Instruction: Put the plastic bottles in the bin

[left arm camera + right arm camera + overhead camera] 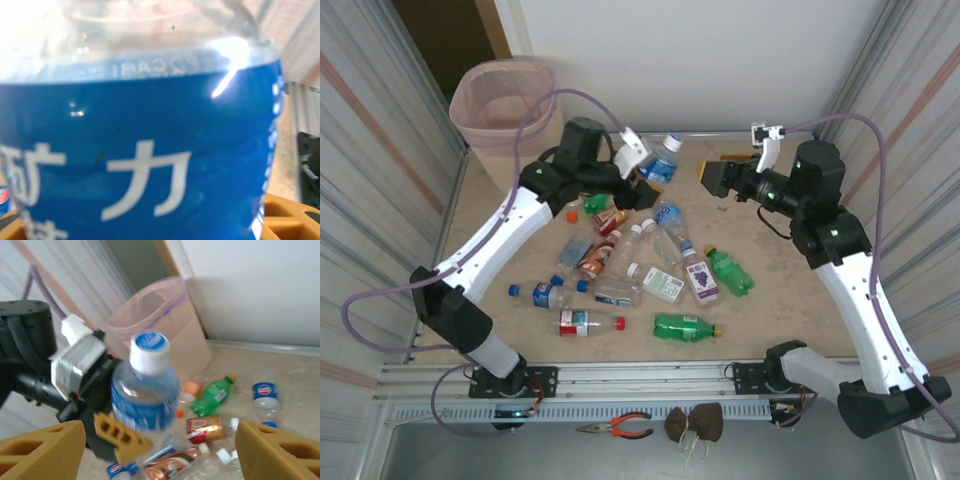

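Overhead, the table [790,310] spans the scene, with both arm bases at its near edge.

Bin [480,115]: stands upright off the table's far-left corner, mouth up, with a pink liner folded over the rim.

Left arm [510,225]: reaches from near-left to the far middle. The left gripper [647,180] has its jaws closed on the held bottle [145,395], and one yellow finger [122,439] presses against the lower body.

Right gripper [710,172]: faces the held bottle from the right, jaws spread wide and gripping nothing.

Held bottle: clear plastic with a blue label and a white cap with a blue top. It is lifted off the table at the far middle, right of the bin and between the two grippers. Its long axis is close to upright, cap uppermost.

Loose bottles [620,292]: lie on their sides in a cluster at mid-table.
- Front green bottle [682,326]: axis runs left to right, cap to the right.
- Second green bottle [732,272]: axis diagonal, cap toward far-left.
- Red-label bottle [582,322]: axis runs left to right, red cap to the right.
- Blue-cap bottle [545,294]: cap to the left.

Orange cap [573,213]: lies alone beside the left arm.
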You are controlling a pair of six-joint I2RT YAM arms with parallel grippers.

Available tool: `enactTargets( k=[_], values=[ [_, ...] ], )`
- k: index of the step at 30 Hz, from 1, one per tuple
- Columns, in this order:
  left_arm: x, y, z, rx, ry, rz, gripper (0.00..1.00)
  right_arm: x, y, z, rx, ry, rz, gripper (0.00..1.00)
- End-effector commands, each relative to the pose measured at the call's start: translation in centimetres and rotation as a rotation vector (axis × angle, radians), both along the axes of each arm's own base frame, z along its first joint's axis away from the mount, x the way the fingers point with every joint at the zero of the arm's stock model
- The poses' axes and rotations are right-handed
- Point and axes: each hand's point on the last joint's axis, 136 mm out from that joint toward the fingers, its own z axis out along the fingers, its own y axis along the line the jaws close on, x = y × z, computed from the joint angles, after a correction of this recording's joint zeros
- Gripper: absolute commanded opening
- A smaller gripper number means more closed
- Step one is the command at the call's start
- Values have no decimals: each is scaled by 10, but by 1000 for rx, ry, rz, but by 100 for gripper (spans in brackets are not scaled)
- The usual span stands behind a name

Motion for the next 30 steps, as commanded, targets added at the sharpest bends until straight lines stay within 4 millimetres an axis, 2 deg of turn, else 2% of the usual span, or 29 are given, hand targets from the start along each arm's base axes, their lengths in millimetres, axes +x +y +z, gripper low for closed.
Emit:
enactTargets(
  k=[1,5,11,16,19,22,27,30],
  values=[
    [24,43,37,7,-69,160,42,2,-18,-6,-58,-15,-106,78],
    [59,93,60,8,-91,330,42,1,-22,-10,-66,-3,-121,78],
    [116,176,85,-29,-90,592,43,4,-20,-14,-68,18,-122,78],
    [163,248,80,3,-63,781,42,3,-23,-16,-89,20,-133,78],
    [187,279,67,12,-27,859,42,3,-28,-20,-113,20,-157,78],
    [208,299,57,1,-18,912,42,3,-30,-19,-117,17,-165,77],
    [239,317,41,6,-38,962,42,4,-27,-17,-103,18,-157,77],
    [258,324,20,18,-19,975,42,5,-27,-20,-107,27,-157,77]
  ],
)
